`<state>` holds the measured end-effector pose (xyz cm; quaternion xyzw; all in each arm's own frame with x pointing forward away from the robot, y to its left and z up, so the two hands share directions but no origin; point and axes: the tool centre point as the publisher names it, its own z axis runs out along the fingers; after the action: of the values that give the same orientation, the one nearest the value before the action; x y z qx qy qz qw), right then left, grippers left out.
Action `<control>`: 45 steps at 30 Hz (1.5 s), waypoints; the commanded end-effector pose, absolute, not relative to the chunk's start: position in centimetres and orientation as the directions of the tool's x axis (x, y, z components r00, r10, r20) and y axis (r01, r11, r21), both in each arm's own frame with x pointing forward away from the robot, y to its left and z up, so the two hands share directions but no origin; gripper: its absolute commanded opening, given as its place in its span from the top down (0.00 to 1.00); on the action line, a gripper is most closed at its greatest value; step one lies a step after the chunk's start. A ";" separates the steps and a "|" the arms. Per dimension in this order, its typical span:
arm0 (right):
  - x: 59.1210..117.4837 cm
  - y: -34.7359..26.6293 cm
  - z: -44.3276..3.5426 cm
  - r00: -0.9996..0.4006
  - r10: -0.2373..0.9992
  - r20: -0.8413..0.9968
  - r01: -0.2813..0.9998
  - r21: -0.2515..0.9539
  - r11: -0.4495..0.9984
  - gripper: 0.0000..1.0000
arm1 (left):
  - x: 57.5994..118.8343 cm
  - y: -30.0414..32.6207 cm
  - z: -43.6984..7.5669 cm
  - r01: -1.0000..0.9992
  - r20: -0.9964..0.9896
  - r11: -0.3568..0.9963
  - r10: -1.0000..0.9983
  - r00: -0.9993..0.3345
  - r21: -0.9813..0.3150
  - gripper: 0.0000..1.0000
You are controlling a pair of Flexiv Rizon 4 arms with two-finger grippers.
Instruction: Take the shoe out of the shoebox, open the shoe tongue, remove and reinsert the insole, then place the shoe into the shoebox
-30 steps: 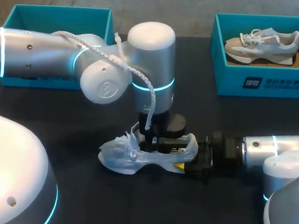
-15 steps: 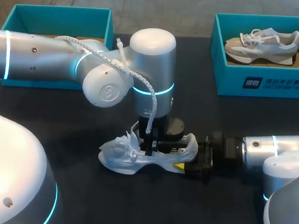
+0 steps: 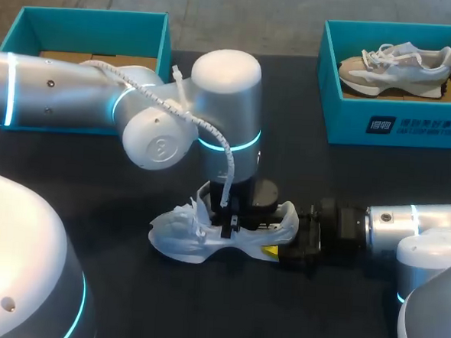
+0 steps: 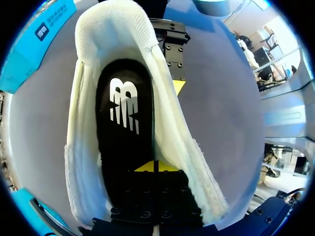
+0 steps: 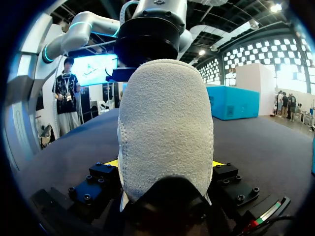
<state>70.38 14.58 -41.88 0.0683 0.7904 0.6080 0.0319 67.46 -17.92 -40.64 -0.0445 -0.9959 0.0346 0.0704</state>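
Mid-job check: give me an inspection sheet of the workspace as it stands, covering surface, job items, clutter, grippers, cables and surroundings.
Surface: black table, one shoe resting mid-table.
Job's things: white shoe out of its box, black insole lying inside it; left shoebox shows no shoe; right shoebox holds a second shoe.
Clutter: nothing seen.
Grippers: left gripper down inside the white shoe, tips together over the insole; right gripper shut on the shoe's heel.
Cables: white wrapped cable runs down the left arm to its gripper.
Surroundings: nothing seen reaching over the table.
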 end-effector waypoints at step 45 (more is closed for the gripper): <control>70.3 14.5 -42.0 -0.989 0.147 0.034 0.070 0.965 0.253 1.00 | 71.7 -18.9 -42.4 0.064 -0.090 0.998 0.064 -0.994 0.004 1.00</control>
<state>70.51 14.55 -41.94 0.0691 0.7901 0.6082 0.0323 70.48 -18.33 -41.13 -0.0334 -0.9985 0.0042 -0.0432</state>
